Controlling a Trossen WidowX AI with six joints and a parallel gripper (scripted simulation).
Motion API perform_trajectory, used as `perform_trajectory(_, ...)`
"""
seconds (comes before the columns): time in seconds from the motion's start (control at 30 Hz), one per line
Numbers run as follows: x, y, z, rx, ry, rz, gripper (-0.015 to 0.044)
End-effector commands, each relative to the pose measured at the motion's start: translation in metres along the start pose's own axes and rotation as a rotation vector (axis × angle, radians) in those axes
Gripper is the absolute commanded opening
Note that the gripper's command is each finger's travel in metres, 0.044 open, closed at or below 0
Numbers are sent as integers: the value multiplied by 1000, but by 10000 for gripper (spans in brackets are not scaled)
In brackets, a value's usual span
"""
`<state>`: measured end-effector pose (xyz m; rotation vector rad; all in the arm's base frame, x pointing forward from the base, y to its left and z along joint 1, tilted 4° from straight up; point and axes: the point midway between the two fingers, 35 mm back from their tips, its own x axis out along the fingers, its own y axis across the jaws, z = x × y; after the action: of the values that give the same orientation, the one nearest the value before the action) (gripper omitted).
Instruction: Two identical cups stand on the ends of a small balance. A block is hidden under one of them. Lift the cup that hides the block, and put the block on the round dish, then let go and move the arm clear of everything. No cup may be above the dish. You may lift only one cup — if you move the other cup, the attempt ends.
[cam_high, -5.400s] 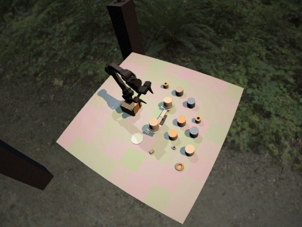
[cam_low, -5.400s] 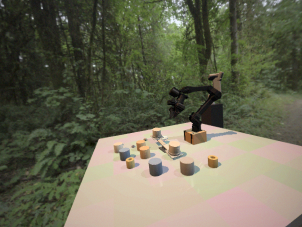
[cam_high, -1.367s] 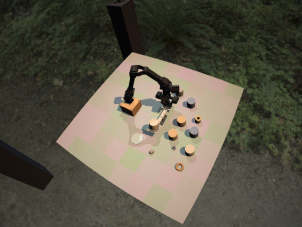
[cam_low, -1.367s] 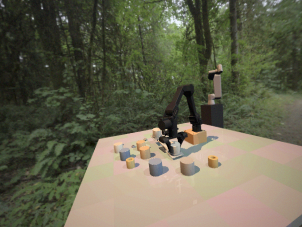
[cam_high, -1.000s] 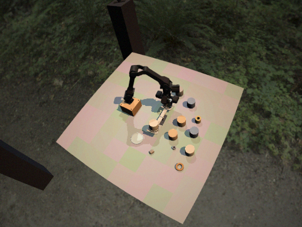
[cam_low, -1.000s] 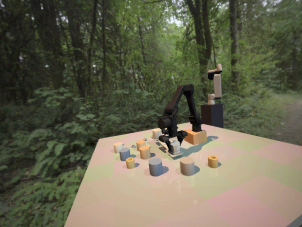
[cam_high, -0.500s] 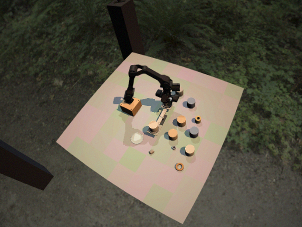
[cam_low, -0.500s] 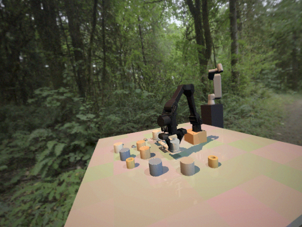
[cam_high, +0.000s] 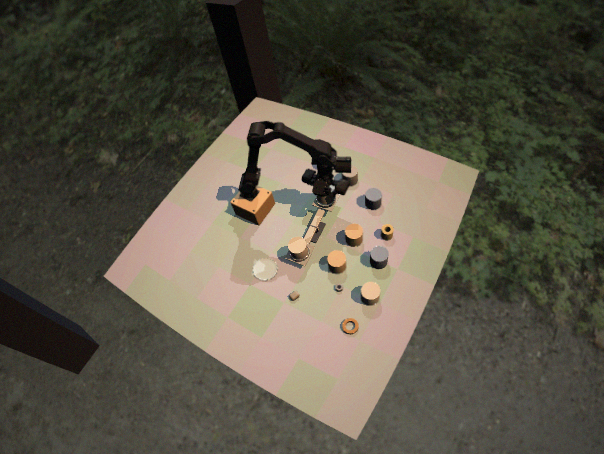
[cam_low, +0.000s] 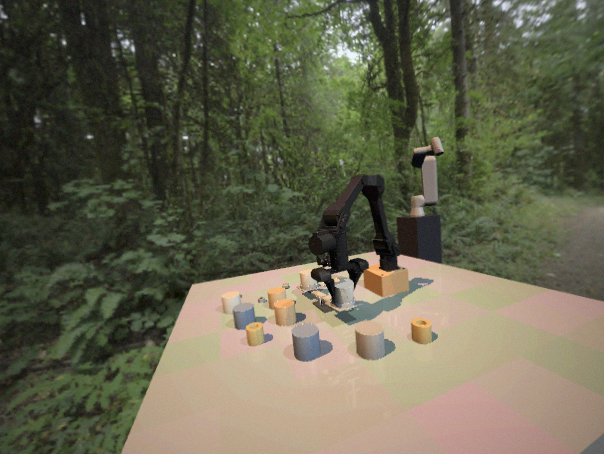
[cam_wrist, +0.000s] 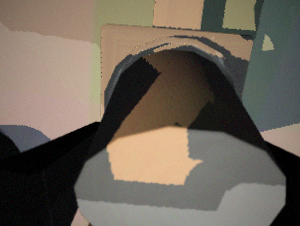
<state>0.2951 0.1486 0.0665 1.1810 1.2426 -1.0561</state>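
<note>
My gripper (cam_high: 325, 195) (cam_low: 344, 292) (cam_wrist: 171, 135) is shut on one cup (cam_low: 344, 295) (cam_wrist: 150, 157), with a finger on each side. This cup is upright at the far end of the balance (cam_high: 314, 226) (cam_wrist: 115, 42), at or just over its square pan; I cannot tell if there is a gap. The other cup (cam_high: 298, 248) (cam_low: 308, 280) stands on the opposite pan, away from the gripper. The round dish (cam_high: 264, 270) lies beside that end, with no cup above it. The hidden block does not show in any view.
Orange cylinders (cam_high: 354, 235) (cam_high: 337, 261), grey cylinders (cam_high: 373, 198) (cam_high: 379, 257) and pale cylinders (cam_high: 370, 293) (cam_low: 370, 341) stand beside the balance. A small brown block (cam_high: 294, 296) and an orange ring (cam_high: 343, 326) lie on the table. The arm's orange base (cam_high: 252, 206) (cam_low: 385, 281) is opposite.
</note>
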Motion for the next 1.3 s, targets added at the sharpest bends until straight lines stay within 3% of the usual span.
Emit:
perform_trajectory(0.0, -12, 4, -3, 0, 15, 23, 0)
perform_trajectory(1.27, -60, 1, -2, 0, 15, 23, 0)
